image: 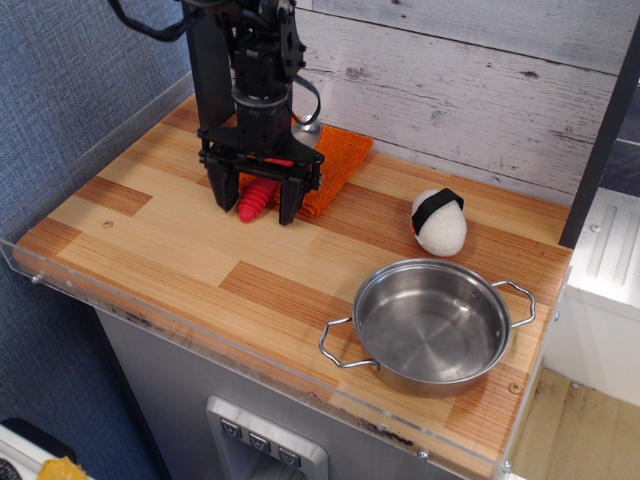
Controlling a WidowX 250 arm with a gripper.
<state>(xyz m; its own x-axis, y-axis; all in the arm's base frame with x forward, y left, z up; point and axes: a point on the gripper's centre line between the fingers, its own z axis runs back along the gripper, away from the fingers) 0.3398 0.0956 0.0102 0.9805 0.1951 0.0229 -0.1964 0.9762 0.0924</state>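
Note:
My black gripper (255,207) stands open, pointing straight down at the wooden counter (180,250), its two fingers on either side of a small red object (254,199). The red object lies at the front edge of an orange cloth (328,160); its far end is hidden behind the gripper body. The fingertips are at or very near the counter surface. A small shiny metal piece (306,129) shows just behind the gripper, above the cloth.
A white toy sushi with a black band (439,221) lies right of the cloth. A steel pot with two handles (433,325) sits at the front right. A clear plastic rim (200,335) edges the counter; a plank wall stands behind.

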